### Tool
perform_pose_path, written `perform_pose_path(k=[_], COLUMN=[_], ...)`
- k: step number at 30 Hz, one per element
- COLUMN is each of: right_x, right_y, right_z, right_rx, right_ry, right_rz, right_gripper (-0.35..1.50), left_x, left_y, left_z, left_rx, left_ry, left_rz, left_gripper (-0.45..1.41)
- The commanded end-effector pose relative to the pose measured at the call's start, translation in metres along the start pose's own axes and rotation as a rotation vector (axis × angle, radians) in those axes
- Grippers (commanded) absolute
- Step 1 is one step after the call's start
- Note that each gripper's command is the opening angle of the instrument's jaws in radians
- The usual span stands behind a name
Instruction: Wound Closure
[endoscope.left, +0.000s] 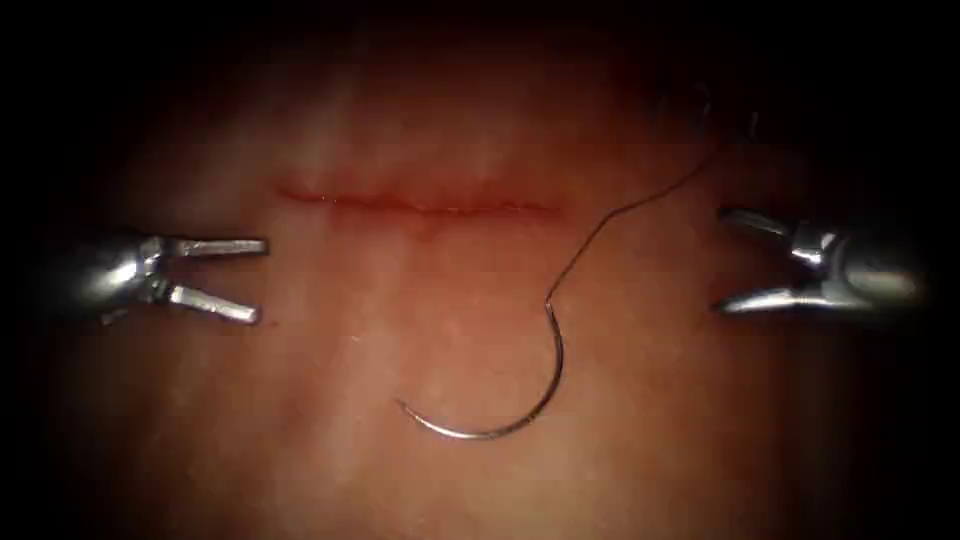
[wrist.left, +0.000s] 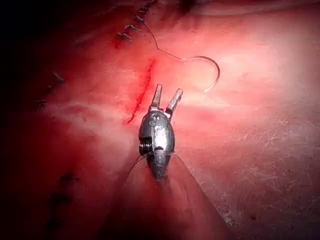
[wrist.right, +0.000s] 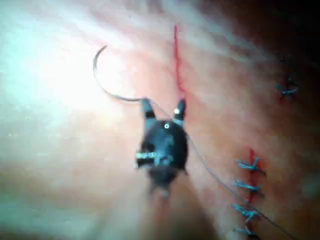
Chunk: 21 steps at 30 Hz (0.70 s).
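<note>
The cut (endoscope.left: 420, 204) runs as a thin red line across the tissue (endoscope.left: 330, 380). Below its right end the curved needle (endoscope.left: 520, 400) lies flat on the tissue, free of both tools and not in the tissue. Dark thread (endoscope.left: 625, 210) leads from the needle's upper end up to the right. My left tool (endoscope.left: 258, 280) hovers left of the cut with its jaws open, holding nothing. My right tool (endoscope.left: 722, 258) hovers to the right with its jaws open, also holding nothing. The left wrist view shows the needle (wrist.left: 212, 72), the cut (wrist.left: 142, 95) and the left tool (wrist.left: 167, 97).
Other cuts closed with stitches lie on the tissue: dark ones (wrist.left: 132, 27) in the left wrist view, blue ones (wrist.right: 248, 190) in the right wrist view. The thread (wrist.right: 215, 175) passes beside the right tool (wrist.right: 163, 107).
</note>
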Motion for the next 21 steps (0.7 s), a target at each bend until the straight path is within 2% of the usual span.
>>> perform_pose_path(k=[1, 9, 17, 21], right_x=[-0.0002, -0.0006, 0.0005, 0.001], right_y=[0.0002, 0.0005, 0.0, -0.0003], right_z=[0.001, 0.0009, 0.0005, 0.0003], right_rx=[0.001, 0.003, 0.004, 0.0], right_ry=[0.003, 0.004, 0.007, 0.008], right_rz=[-0.002, -0.009, -0.003, -0.001], right_gripper=[0.88, 0.93, 1.02, 0.98], left_x=[-0.0005, -0.0005, -0.0004, 0.0007], left_y=[-0.0004, -0.0005, 0.0, 0.0017], left_z=[0.0006, 0.0004, 0.0013, 0.0023], left_rx=[-0.004, -0.004, 0.005, 0.008], left_ry=[0.0, 0.006, 0.004, -0.061], left_rz=[0.004, 0.022, 0.024, 0.021], left_gripper=[0.32, 0.44, 0.47, 0.47])
